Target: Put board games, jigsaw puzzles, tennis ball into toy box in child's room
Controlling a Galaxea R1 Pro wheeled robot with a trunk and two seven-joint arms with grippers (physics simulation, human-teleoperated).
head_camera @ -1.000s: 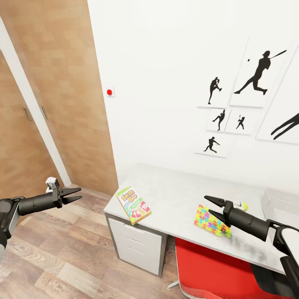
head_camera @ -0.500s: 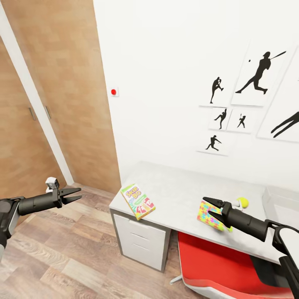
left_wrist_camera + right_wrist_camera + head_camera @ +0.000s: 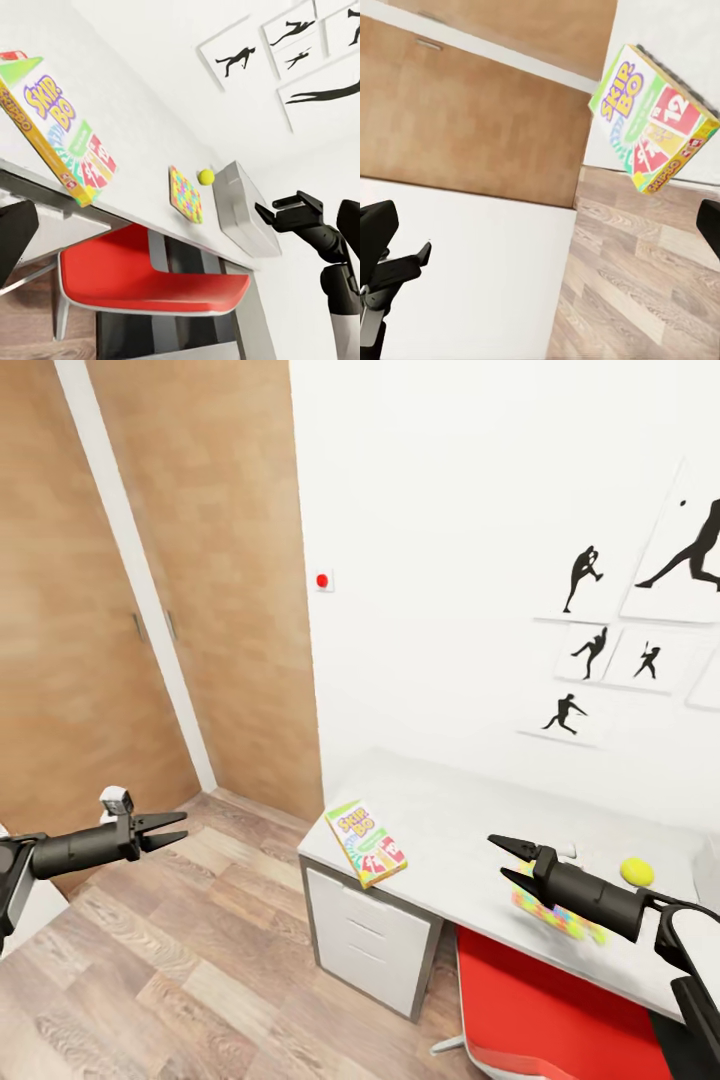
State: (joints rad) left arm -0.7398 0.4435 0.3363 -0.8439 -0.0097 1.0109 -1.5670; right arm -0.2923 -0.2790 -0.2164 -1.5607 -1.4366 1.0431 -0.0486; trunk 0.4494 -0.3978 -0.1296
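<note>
You see a pale marbled matt table [image 3: 450,830], a printed cardboard-looking Skip-Bo box [image 3: 367,843], wood-plank floor [image 3: 190,950], wood-grain doors [image 3: 150,560], and a smooth red chair seat [image 3: 540,1010].

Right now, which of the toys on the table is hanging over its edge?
The Skip-Bo box: one corner juts past the table's front edge near the end. The jigsaw puzzle and tennis ball lie fully on top.

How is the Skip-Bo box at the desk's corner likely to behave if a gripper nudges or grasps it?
The Skip-Bo box looks like a stiff, flat carton, so it should slide rather than roll. One corner overhangs the table edge, so an outward push could tip it off. Being thin and lying flat, it probably needs an edge grasp.
</note>
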